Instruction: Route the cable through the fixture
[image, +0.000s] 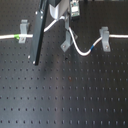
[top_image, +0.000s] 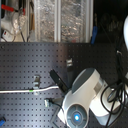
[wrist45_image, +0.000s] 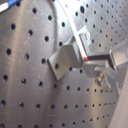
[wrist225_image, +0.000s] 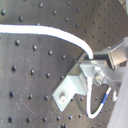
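Note:
In the first exterior view the white cable (image: 79, 50) comes in from the left with a green band (image: 18, 37). It rises to my gripper (image: 66, 21), drops past the slanted grey fixture (image: 65, 44), sags, and carries a blue band (image: 92, 48). My gripper hangs just above the fixture, shut on the cable. In the second wrist view the cable (wrist225_image: 45, 31) ends at the fingers (wrist225_image: 102, 75) right over the fixture (wrist225_image: 71, 89). The first wrist view shows the fixture (wrist45_image: 66, 59) close under the cable (wrist45_image: 70, 22). I cannot tell whether the cable sits in the fork.
Two upright grey brackets (image: 22, 30) (image: 104, 39) hold the cable at the first exterior view's left and right. A black bar (image: 40, 32) slants down beside the gripper. The black perforated board (image: 65, 95) spreads below. The arm's white base (top_image: 85, 97) fills the second exterior view's lower right.

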